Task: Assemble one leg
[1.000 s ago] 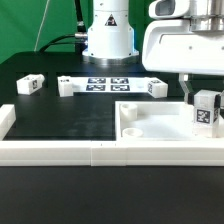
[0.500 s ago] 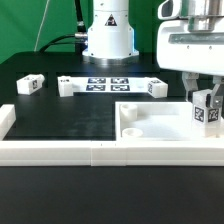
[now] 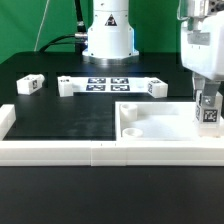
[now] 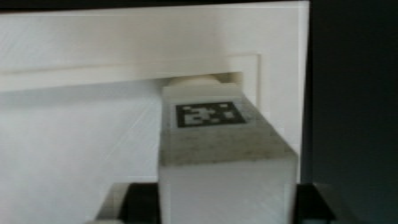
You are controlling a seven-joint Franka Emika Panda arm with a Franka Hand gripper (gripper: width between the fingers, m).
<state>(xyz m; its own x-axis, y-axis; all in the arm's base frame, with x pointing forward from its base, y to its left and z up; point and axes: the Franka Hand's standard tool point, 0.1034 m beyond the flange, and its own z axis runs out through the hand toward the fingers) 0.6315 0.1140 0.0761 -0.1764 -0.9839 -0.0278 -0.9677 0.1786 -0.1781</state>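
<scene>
My gripper [image 3: 208,108] is shut on a leg [image 3: 208,113], a small white block with a fiducial tag, and holds it upright over the right end of the big white slab [image 3: 150,125]. In the wrist view the leg [image 4: 222,140] fills the space between my dark fingers [image 4: 139,205], its tagged end pointing at a corner recess [image 4: 205,78] of the slab [image 4: 80,130]. Three other legs lie on the black mat: one at the far left [image 3: 31,84], one at the marker board's left end [image 3: 67,87] and one at its right end [image 3: 155,87].
The marker board [image 3: 108,84] lies at the back centre in front of the arm's base [image 3: 107,30]. A white rail [image 3: 60,152] runs across the table, and a white piece [image 3: 5,118] sits at the exterior view's left.
My gripper, with the leg in it, has turned about its vertical axis; the hand now looks narrower. The leg stays over the slab's right end.
</scene>
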